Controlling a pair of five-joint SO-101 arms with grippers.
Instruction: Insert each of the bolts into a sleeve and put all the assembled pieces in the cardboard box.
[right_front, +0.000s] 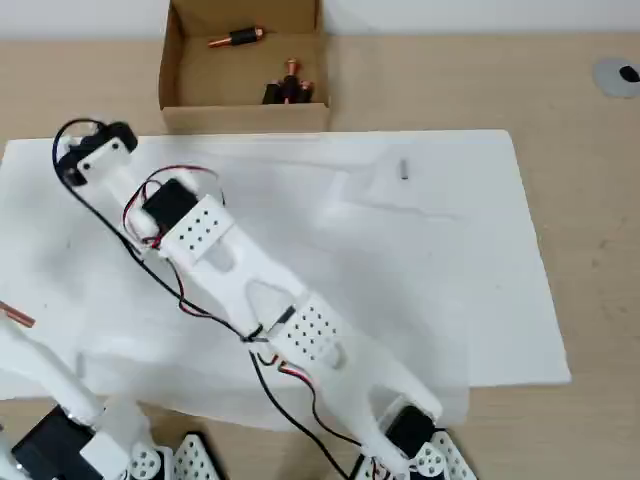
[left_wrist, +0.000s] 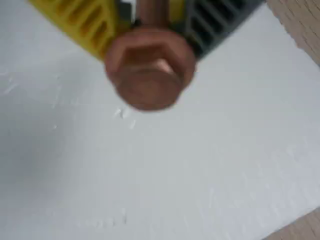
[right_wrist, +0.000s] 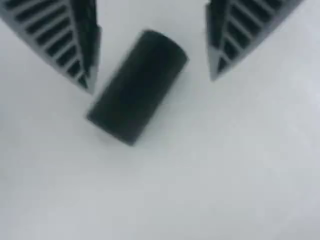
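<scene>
Two-handed now: pinching a bolt (left_wrist: 150, 70) by its shank in the left claw (left_wrist: 150, 20), head pointing outward, hanging above the white sheet (right_front: 450, 280). Hovering the right claw (right_wrist: 150, 77), spread wide, straddling a black sleeve (right_wrist: 132, 95) lying flat on that sheet, not yet gripping it. Leaving assembled pieces (right_front: 288, 88) lying in the cardboard box (right_front: 172, 70). Working, apparently, on the sleeve pick-up; next calling for closing squarely across its round sides, lifting, then lining its bore up with the bolt.

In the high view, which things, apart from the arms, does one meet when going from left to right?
bolt → box → small dark piece → grey disc
</scene>
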